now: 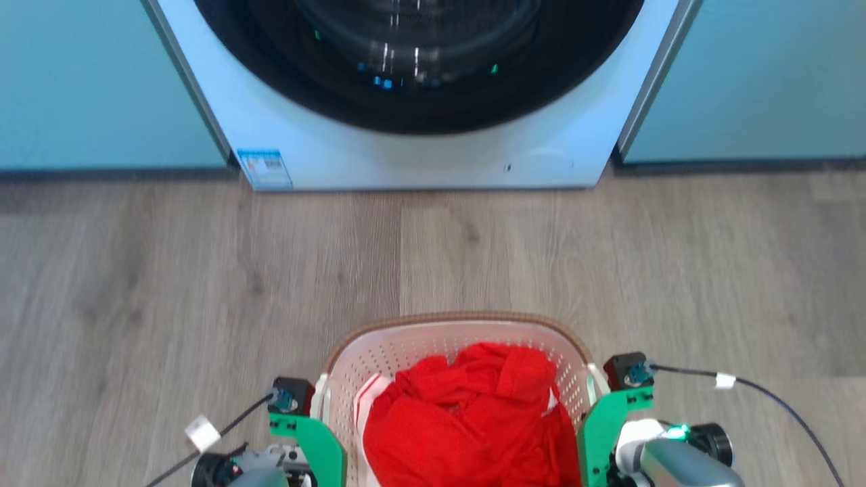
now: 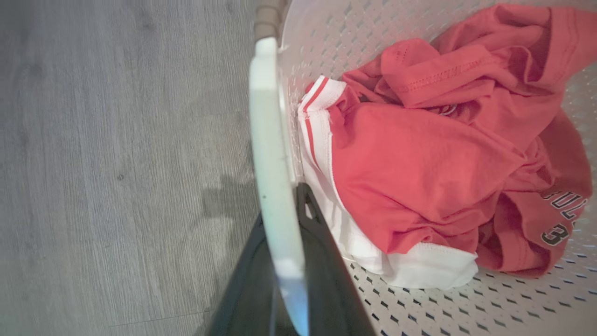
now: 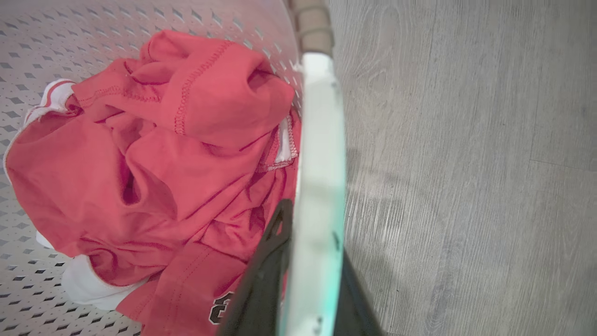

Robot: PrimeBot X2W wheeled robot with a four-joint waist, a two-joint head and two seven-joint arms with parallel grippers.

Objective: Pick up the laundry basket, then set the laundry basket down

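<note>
Left gripper point(image 2: 282, 207) at lower left, narrow, its dark fingers point(image 2: 322, 270) pinching the left handle point(image 2: 268, 130) of the laundry basket point(image 1: 460, 319), one finger inside the wall and one outside. Basket sits bottom centre between both grippers, over grey wood floor point(image 1: 169, 270); resting or lifted, cannot tell. Washer point(image 1: 419, 159) well apart beyond it. Red clothes point(image 1: 473, 419) with white trim heaped inside. Right gripper point(image 3: 312, 233) at lower right, narrow, clamped the same way on the right handle point(image 3: 322, 130).
</note>
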